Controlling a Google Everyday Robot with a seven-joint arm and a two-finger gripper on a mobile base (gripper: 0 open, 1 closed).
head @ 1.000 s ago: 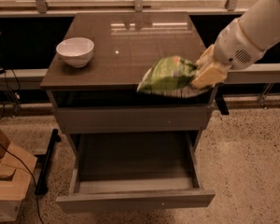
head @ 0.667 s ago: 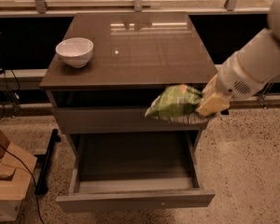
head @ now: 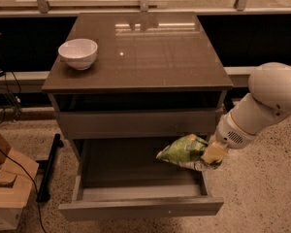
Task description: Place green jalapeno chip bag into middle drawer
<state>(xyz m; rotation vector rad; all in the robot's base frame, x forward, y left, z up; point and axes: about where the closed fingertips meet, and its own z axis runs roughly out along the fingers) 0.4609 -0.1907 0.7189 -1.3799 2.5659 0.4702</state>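
Robot's pincer clamped on right end of green jalapeno chip bag | over open middle drawer | bag looks light, crinkly, crushable; seam-end pinch suits

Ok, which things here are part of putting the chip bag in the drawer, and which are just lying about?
Job: green jalapeno chip bag, held by the gripper over the open middle drawer.
Lying about: white bowl on the cabinet top, cardboard box on the floor.
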